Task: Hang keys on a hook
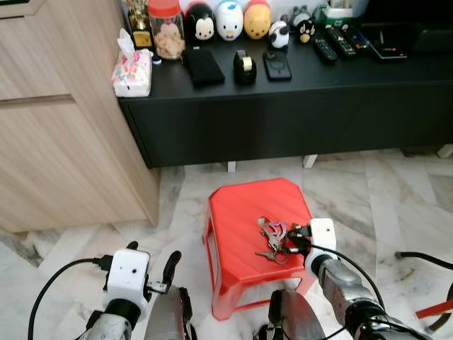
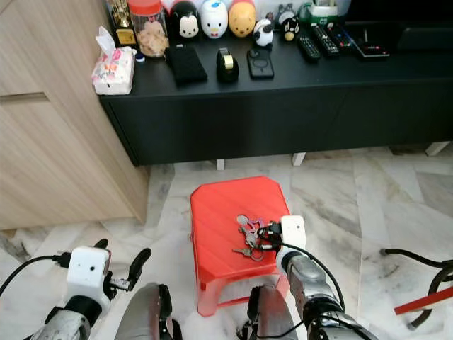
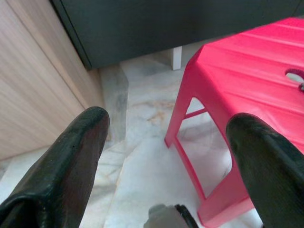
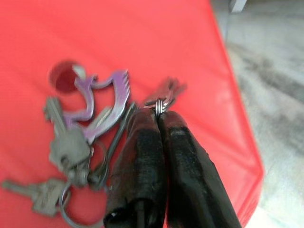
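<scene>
A bunch of keys (image 1: 271,239) with a purple carabiner (image 4: 102,102) lies on top of a red plastic stool (image 1: 241,212). My right gripper (image 1: 296,238) rests at the stool's right side with its black fingers (image 4: 142,156) pressed together. A metal ring (image 4: 160,105) of the bunch is pinched at their tips, while the keys (image 4: 66,147) still lie flat on the red seat. Low at the left, my left gripper (image 1: 152,258) hangs open over the floor beside the stool, its fingers (image 3: 71,156) wide apart and holding nothing.
A black low console (image 1: 283,113) stands behind the stool, carrying a tissue pack (image 1: 132,71), a jar, toy figures and remotes. A wooden cabinet (image 1: 56,142) is at the left. A black cable (image 1: 425,258) lies on the marble floor at the right.
</scene>
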Available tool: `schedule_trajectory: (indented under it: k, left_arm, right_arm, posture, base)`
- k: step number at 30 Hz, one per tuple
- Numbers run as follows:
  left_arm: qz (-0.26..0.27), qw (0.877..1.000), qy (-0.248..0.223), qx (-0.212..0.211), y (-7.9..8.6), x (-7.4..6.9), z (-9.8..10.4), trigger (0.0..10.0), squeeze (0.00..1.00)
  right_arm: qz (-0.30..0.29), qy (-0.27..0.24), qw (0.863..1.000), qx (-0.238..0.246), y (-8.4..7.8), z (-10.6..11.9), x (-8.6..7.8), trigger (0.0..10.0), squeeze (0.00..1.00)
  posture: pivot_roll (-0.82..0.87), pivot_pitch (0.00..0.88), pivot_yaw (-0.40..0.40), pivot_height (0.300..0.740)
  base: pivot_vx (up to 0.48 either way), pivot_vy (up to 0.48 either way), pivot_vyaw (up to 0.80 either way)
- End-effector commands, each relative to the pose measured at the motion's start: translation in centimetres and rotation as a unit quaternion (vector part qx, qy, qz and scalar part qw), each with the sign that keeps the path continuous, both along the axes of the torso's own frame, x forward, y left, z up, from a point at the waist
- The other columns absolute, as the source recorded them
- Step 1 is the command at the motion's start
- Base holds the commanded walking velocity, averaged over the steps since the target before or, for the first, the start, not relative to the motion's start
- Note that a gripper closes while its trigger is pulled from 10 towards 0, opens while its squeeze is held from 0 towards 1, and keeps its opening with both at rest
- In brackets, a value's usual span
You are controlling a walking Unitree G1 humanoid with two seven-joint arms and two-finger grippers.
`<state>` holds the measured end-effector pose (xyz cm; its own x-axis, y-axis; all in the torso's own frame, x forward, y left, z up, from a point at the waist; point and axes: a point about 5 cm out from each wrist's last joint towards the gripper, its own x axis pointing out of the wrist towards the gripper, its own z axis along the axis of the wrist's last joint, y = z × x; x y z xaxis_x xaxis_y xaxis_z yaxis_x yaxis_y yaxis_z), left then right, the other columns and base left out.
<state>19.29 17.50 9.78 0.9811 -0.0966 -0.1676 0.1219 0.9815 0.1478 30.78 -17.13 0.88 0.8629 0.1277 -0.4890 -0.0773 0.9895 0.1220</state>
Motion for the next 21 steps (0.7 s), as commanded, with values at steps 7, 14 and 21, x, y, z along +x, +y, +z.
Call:
schedule_trajectory:
  k: [7, 14, 21]
  left_arm:
    - [-0.001, 1.000, -0.006, 0.004, -0.5, 1.3, -0.9, 10.0, 0.00]
    - [0.003, 1.000, -0.019, 0.000, -0.6, 2.9, -1.4, 10.0, 0.00]
    - [0.001, 0.999, -0.034, -0.006, -1.0, 4.3, -1.6, 10.0, 0.00]
  right_arm:
    - [-0.031, -0.065, 0.997, 0.013, -0.7, 1.3, 0.1, 0.0, 0.00]
    - [-0.016, -0.134, 0.991, 0.027, -0.6, 4.0, 0.6, 0.0, 0.00]
    - [-0.009, -0.154, 0.987, 0.038, 0.0, 4.9, 0.2, 10.0, 0.00]
  posture:
    - [0.07, 0.056, -0.073, 0.613]
    - [0.04, 0.000, -0.083, 0.613]
    - [0.03, 0.000, -0.080, 0.613]
  base:
    - [0.000, 0.000, 0.00]
    - [0.000, 0.000, 0.00]
    - [0.000, 0.000, 0.00]
